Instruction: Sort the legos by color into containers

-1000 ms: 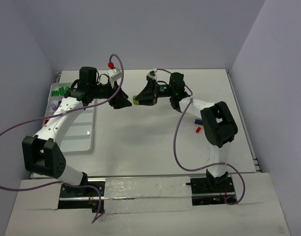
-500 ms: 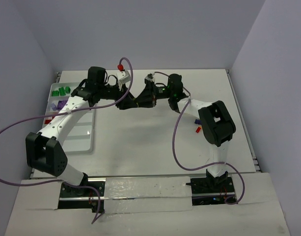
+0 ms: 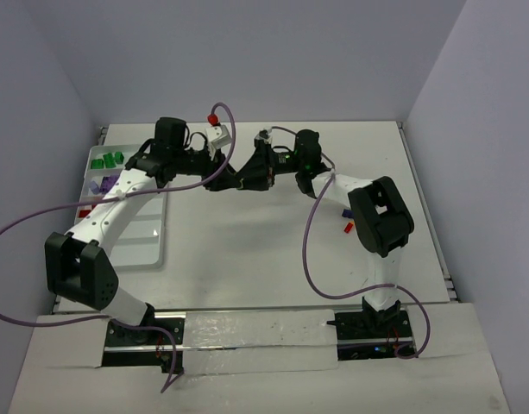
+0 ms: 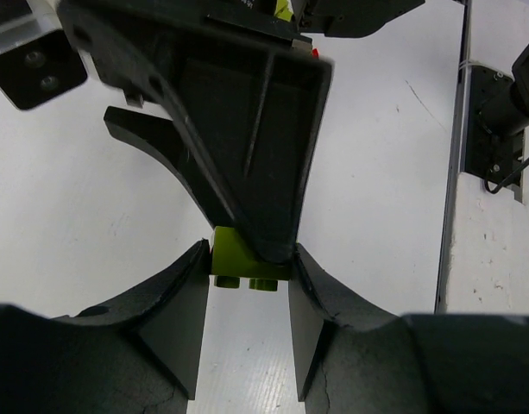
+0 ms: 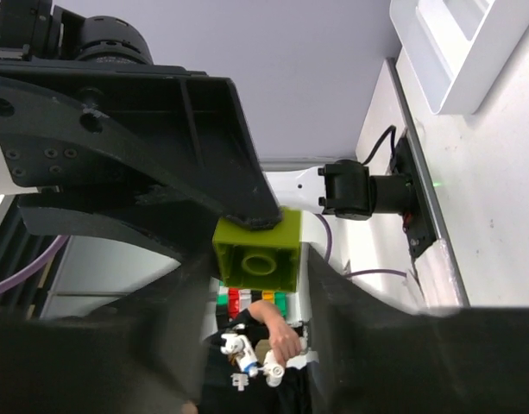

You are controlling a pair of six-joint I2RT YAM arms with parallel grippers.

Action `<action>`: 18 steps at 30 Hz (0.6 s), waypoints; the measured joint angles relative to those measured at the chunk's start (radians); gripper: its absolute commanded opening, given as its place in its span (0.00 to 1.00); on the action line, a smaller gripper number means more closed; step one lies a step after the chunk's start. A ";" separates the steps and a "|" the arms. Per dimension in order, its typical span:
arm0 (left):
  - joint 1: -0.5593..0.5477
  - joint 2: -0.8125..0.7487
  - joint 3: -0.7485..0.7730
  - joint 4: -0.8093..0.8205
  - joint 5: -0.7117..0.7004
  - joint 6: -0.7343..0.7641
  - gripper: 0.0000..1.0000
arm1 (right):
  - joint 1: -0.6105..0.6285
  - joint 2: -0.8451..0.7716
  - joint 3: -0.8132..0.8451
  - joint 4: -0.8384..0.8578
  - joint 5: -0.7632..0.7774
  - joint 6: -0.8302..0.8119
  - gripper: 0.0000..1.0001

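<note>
**Top view:** Two robot arms reach toward each other above the middle of a white bench (image 3: 247, 250). The left claw (image 3: 219, 183) and right claw (image 3: 244, 182) meet tip to tip in the air. Well off to the left claw's outer side lies a white tray (image 3: 130, 233). It holds dark green legos (image 3: 107, 159), purple legos (image 3: 104, 183) and a red lego (image 3: 85, 211) in separate lanes. Well behind the right claw, beside its arm, a loose red lego (image 3: 346, 228) lies on the bench.

**Left wrist view:** The left claw's fingers (image 4: 182, 297) press against both sides of a lime green lego (image 4: 234, 254), clamped on it above the bench. One finger of the right claw reaches in from above and touches the lego's top.

**Right wrist view:** The lime green lego sits between the right claw's blurred fingers (image 5: 350, 328). A finger of the left claw touches its upper edge. I cannot tell whether the right claw grips it or stands slightly apart.
</note>
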 measured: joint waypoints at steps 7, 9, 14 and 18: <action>0.056 -0.022 -0.058 -0.075 -0.066 0.008 0.00 | -0.008 0.000 0.000 0.003 0.000 -0.027 1.00; 0.111 -0.033 -0.073 -0.115 -0.090 0.010 0.00 | -0.013 -0.001 0.000 0.001 0.000 -0.041 1.00; 0.302 -0.044 -0.072 -0.254 -0.229 0.018 0.00 | -0.055 -0.023 0.004 -0.115 0.013 -0.183 1.00; 0.430 -0.044 -0.072 -0.344 -0.426 0.011 0.00 | -0.084 -0.060 0.106 -0.535 0.097 -0.546 1.00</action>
